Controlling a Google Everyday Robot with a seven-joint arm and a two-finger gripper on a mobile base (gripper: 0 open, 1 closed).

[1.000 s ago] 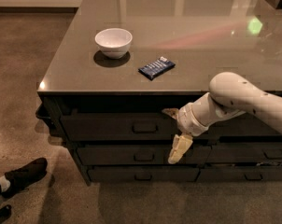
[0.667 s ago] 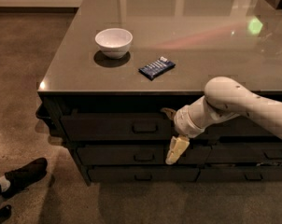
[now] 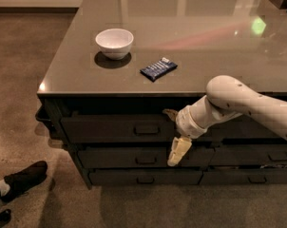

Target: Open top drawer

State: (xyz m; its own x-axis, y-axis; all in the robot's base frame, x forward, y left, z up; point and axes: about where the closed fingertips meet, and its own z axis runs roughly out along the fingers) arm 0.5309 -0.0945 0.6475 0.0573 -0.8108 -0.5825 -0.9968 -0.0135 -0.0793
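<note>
A glossy grey rectangular worktop [image 3: 205, 42] capped a dark charcoal drawer cabinet, and the top drawer [image 3: 105, 127], a wide flat charcoal front, lay directly under the worktop's near edge, running from below the near left corner towards the right. Its small rectangular loop handle [image 3: 147, 129] sat at the middle of the front. The front stood roughly in line with the slimmer dark middle drawer [image 3: 115, 156] and the dark bottom drawer [image 3: 119, 177] beneath it, and none of its inside showed. The robot's white arm [image 3: 248, 103] reached in from the right, below the near edge, and its gripper [image 3: 175, 132] hung in front of the drawer fronts just to the right of the loop handle, apart from it. The jaws stood wide apart, one tan tip up by the top drawer's upper edge and the pale one pointing down over the middle drawer, with nothing held between them. On the worktop, a round white ceramic bowl [image 3: 114, 42] stood towards the left edge, well back from the near edge; the part of its inside that showed was plain white. A small dark blue foil packet [image 3: 158, 69] lay flat to its right, close to the near edge and apart from the bowl. On the brown floor [image 3: 20, 80] beyond the near left corner was a person's foot in a black shoe [image 3: 24, 177].
</note>
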